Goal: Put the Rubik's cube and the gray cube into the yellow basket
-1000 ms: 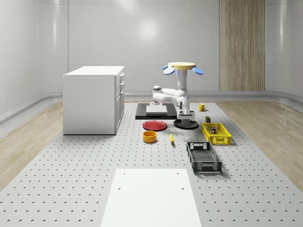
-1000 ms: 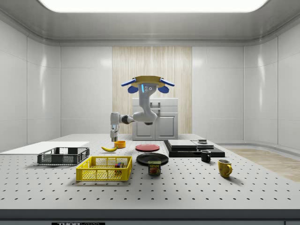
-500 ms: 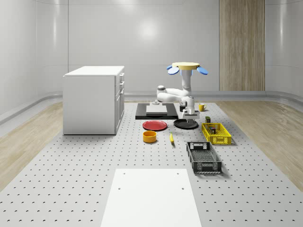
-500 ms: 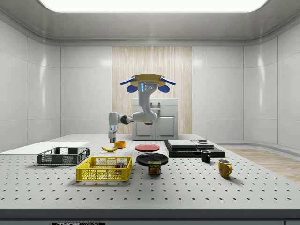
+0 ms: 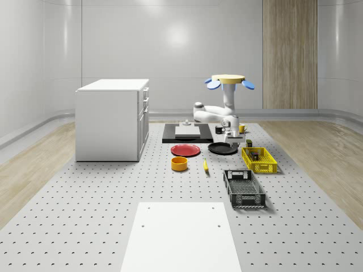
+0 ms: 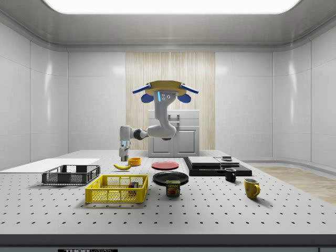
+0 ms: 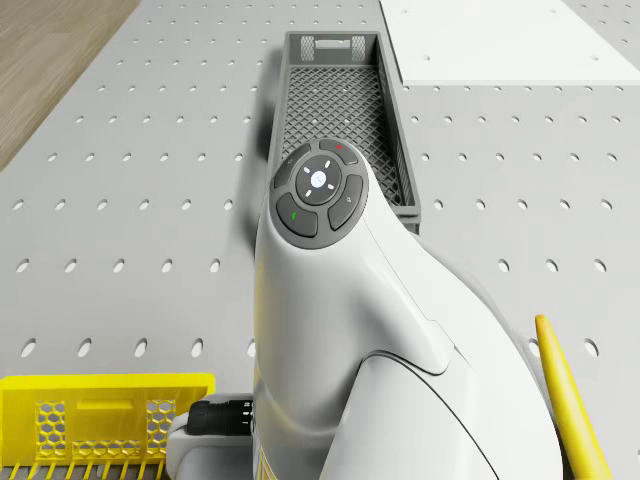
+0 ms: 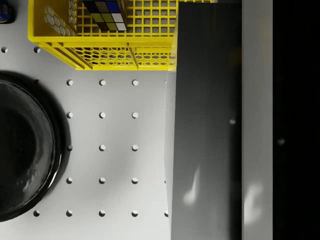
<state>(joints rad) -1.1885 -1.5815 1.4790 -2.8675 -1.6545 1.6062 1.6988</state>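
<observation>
The yellow basket (image 5: 259,160) stands on the table at the whole-scene view's right, and the Rubik's cube (image 8: 106,12) lies inside it, also visible through the mesh as the Rubik's cube (image 6: 132,185). My drone (image 5: 229,81) hovers over the table's far right part, its arm reaching down and forward. The gripper (image 5: 231,136) hangs between the black plate (image 5: 223,148) and the basket's far end, a little above the table. In the wrist view the gray cube (image 8: 207,125) sits large and close, held in the gripper, just short of the yellow basket (image 8: 125,50).
A dark grey crate (image 5: 244,188) lies in front of the basket, with a banana (image 5: 205,165), yellow bowl (image 5: 179,164) and red plate (image 5: 185,150) further left. A white cabinet (image 5: 110,119), a black slab (image 5: 187,136), two mugs and a can (image 6: 172,188) also stand around.
The drone and arm have drifted toward the whole-scene view's right. The gripper with the gray cube went from over the black plate to beside the basket's far end.
</observation>
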